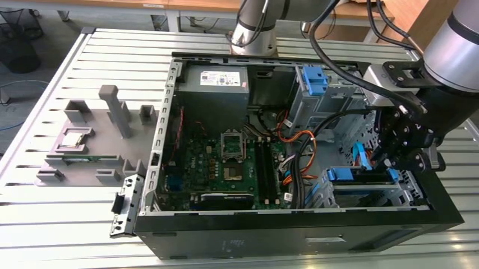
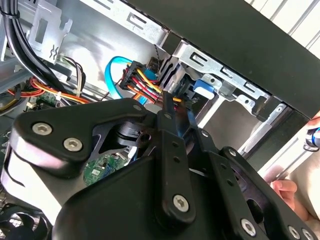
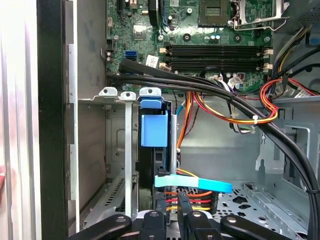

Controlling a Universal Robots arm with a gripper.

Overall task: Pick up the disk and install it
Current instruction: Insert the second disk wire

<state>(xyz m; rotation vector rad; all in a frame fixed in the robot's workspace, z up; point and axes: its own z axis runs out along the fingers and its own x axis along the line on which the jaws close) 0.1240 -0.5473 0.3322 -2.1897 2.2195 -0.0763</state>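
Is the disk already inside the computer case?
In. The disk with its blue bracket sits in the drive cage, cables beside it.

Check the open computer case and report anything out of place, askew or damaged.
Nothing looks damaged or spilled. One oddity: in the second wrist view, a person's fingers show beside the case wall, close to the gripper working at the drive bay. The orange and black cables run loose across the case.
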